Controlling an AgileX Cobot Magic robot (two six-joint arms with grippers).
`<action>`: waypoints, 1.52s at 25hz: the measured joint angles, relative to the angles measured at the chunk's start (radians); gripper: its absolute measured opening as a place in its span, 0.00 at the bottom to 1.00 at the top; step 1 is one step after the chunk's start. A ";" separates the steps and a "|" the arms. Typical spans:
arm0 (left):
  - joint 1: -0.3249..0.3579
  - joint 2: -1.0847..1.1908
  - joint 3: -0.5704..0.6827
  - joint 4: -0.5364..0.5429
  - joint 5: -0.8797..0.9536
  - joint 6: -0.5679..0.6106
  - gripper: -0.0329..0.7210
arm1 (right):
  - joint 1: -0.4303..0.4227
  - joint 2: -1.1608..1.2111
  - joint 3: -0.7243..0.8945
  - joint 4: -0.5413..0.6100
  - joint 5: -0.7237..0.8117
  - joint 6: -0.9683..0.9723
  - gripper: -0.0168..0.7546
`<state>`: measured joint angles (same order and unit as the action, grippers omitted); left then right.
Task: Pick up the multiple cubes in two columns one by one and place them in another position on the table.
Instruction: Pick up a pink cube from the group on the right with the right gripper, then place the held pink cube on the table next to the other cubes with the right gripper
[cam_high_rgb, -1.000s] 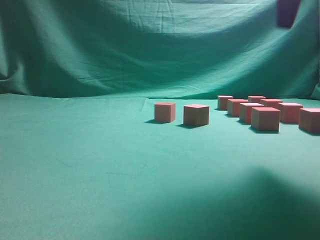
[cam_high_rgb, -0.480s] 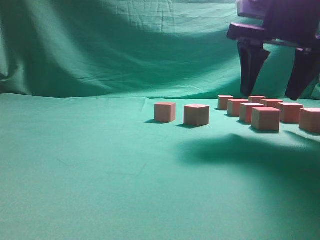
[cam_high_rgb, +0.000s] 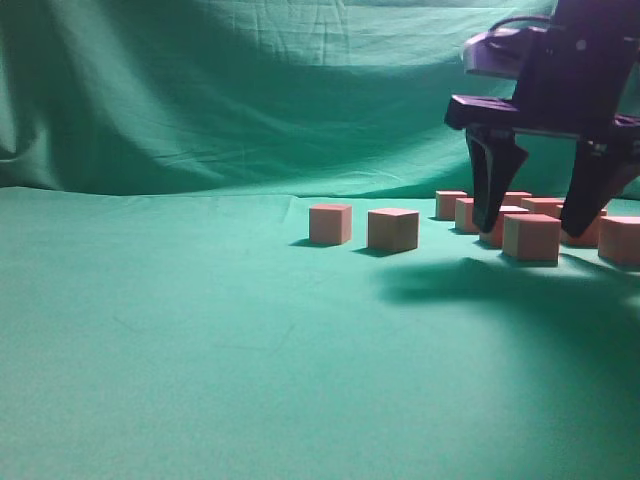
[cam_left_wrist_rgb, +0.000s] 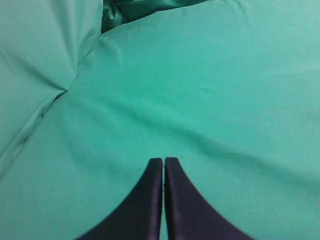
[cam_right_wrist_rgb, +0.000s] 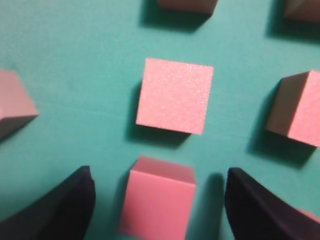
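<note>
Several pinkish-red cubes stand in two columns at the right of the green table (cam_high_rgb: 200, 340), with the nearest one (cam_high_rgb: 531, 238) in front. Two more cubes (cam_high_rgb: 330, 223) (cam_high_rgb: 392, 229) stand apart near the middle. My right gripper (cam_high_rgb: 540, 225) is open and has come down over the columns, its fingers on either side of the front cube without touching it. In the right wrist view that cube (cam_right_wrist_rgb: 159, 202) lies between the open fingers (cam_right_wrist_rgb: 159, 197), with another cube (cam_right_wrist_rgb: 175, 95) beyond it. My left gripper (cam_left_wrist_rgb: 163, 161) is shut and empty over bare cloth.
The green cloth backdrop (cam_high_rgb: 250, 90) rises behind the table. More cubes show at the edges of the right wrist view (cam_right_wrist_rgb: 12, 102) (cam_right_wrist_rgb: 297, 107). A fold of cloth (cam_left_wrist_rgb: 60, 90) runs across the left wrist view.
My right gripper came into view from the top right and dropped down over the front of the cube columns. The cubes have not moved.
</note>
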<state>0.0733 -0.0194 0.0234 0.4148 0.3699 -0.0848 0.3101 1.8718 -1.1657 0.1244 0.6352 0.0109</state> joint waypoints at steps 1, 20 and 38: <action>0.000 0.000 0.000 0.000 0.000 0.000 0.04 | 0.000 0.007 0.000 0.000 -0.002 0.000 0.64; 0.000 0.000 0.000 0.000 0.000 0.000 0.04 | 0.244 0.040 -0.526 0.073 0.359 -0.086 0.36; 0.000 0.000 0.000 0.000 0.000 0.000 0.04 | 0.420 0.518 -1.037 -0.223 0.605 0.318 0.36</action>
<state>0.0733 -0.0194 0.0234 0.4148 0.3699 -0.0848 0.7303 2.3902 -2.2031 -0.0983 1.2397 0.3289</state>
